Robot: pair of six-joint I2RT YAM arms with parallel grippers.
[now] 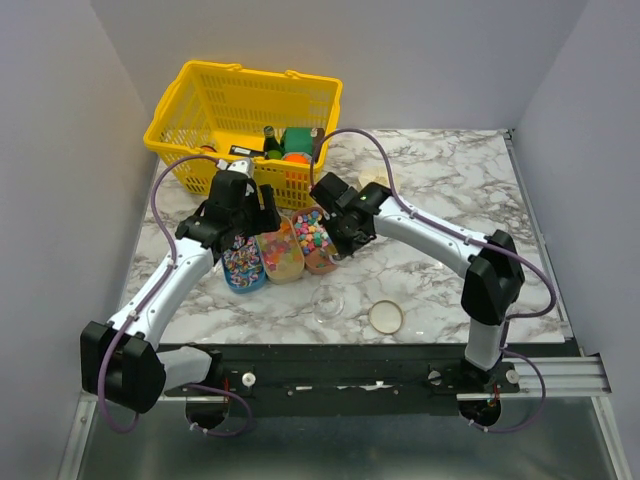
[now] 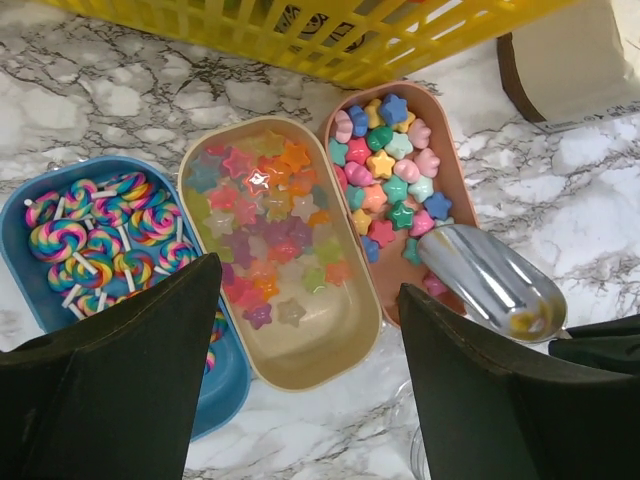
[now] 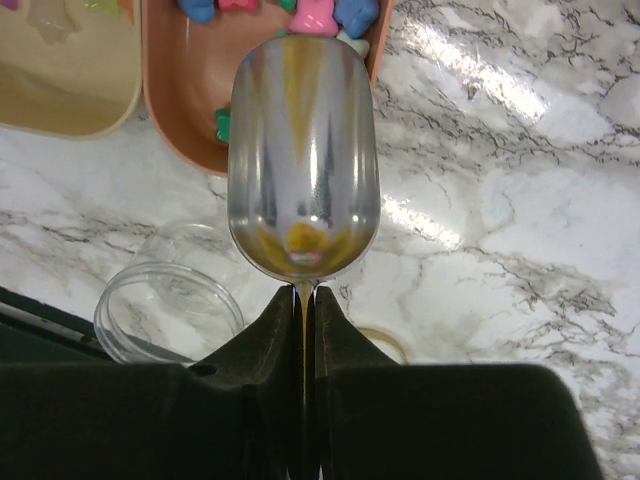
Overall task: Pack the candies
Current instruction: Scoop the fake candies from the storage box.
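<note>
- Bearing all items: table (image 1: 450,200), marble-patterned.
- Basket (image 1: 240,100): yellow, behind the pink tray, holding other goods.
- Pink tray (image 2: 462,200): rightmost of three; beige tray (image 2: 330,370) just beside it on the left, blue tray (image 2: 30,290) beyond that.
- Left gripper (image 2: 305,285): left of the pink tray, above the beige one, fingers spread wide, holding nothing.
- Right gripper (image 3: 303,305): clenched on the scoop's handle, on the pink tray's right side.
- Jar (image 3: 165,300): clear, uncapped, just off the pink tray's near end; lid (image 1: 386,316) nearer and to the right.
- Scoop (image 3: 303,150): metal, apparently empty, lip over the pink tray's near end.
- Candies (image 2: 390,170): heaped at the pink tray's far end; others fill both neighbouring trays.
- Assessment: scooping is the step in hand. Recommend running the lip low along the pink tray's floor into the heap, then lifting level. The tray may slide, and the free gripper could steady it.
</note>
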